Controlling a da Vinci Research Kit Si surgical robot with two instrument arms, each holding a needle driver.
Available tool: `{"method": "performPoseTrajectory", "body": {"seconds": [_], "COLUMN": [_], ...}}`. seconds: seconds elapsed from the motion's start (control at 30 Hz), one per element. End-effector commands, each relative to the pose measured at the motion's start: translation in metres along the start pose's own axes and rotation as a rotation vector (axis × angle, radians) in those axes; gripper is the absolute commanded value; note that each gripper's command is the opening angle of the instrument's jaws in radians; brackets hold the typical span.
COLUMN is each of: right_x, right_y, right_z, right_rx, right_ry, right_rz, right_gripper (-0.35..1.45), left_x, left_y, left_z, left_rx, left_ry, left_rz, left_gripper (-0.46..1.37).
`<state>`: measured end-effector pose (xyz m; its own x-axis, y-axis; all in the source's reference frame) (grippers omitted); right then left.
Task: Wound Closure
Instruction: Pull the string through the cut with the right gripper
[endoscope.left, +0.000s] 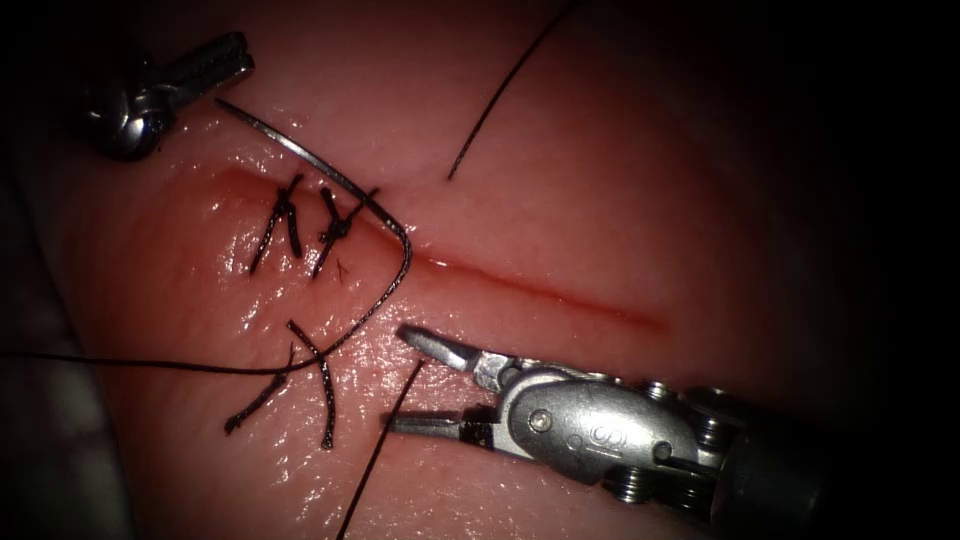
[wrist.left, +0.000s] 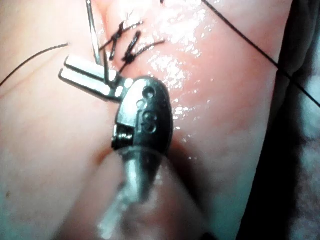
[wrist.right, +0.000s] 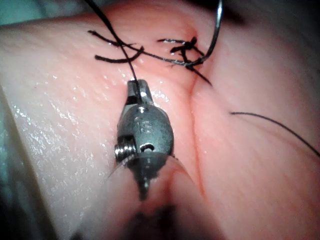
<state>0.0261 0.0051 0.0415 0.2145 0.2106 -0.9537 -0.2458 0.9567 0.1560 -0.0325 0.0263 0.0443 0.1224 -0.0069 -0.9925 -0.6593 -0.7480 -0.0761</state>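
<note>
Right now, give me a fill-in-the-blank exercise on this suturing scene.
1. The right gripper holds nothing; its jaws stand ____ astride the thin dark thread.
2. The left gripper is nearly ____, clear of the curved steel needle.
3. The knotted dark stitches sit at the ____ end of the red cut in the pale tissue.
Missing: open; shut; left.

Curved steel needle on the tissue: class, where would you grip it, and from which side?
Probably the bare upper stretch of the curved steel needle, at the left end of the cut, clear of the black knotted stitches. Come from the upper left, where the left tool sits, crossing the curve squarely.
</note>
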Motion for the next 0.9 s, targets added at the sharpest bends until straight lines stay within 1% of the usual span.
{"method": "performPoseTrajectory", "body": {"seconds": [0.03,0.13,0.23,0.33,0.5,0.63,0.7,0.73,0.9], "right_x": [0.0000,0.0002,0.0007,0.0017,0.0031,0.0043,0.0049,0.0050,0.0059], "right_y": [0.0000,-0.0001,-0.0009,-0.0021,-0.0036,-0.0053,-0.0066,-0.0067,-0.0096], "right_z": [-0.0001,-0.0001,-0.0005,-0.0011,-0.0016,-0.0019,-0.0020,-0.0020,-0.0018], "right_rx": [-0.003,0.009,0.059,0.092,0.117,0.152,0.168,0.170,0.211], "right_ry": [0.001,0.004,-0.004,0.001,0.007,0.007,0.013,0.012,0.018], "right_rz": [0.001,-0.017,-0.065,-0.087,-0.105,-0.120,-0.128,-0.129,-0.150], "right_gripper": [-0.35,-0.35,-0.35,-0.35,-0.35,-0.35,-0.35,-0.35,-0.35], "left_x": [0.0000,0.0000,0.0000,0.0000,0.0000,0.0000,0.0000,0.0000,0.0000], "left_y": [0.0000,0.0000,0.0000,0.0000,0.0000,0.0000,0.0000,0.0000,0.0000], "left_z": [0.0000,0.0000,0.0000,0.0000,0.0000,0.0000,0.0000,0.0000,0.0000], "left_rx": [-0.002,-0.002,-0.002,-0.002,-0.002,-0.002,-0.002,-0.002,-0.002], "left_ry": [0.000,0.000,0.000,0.000,0.000,0.000,0.000,0.000,0.000], "left_rz": [0.000,0.000,0.000,0.000,0.000,0.000,0.000,0.000,0.000], "left_gripper": [-0.39,-0.39,-0.39,-0.39,-0.39,-0.39,-0.39,-0.39,-0.39]}}
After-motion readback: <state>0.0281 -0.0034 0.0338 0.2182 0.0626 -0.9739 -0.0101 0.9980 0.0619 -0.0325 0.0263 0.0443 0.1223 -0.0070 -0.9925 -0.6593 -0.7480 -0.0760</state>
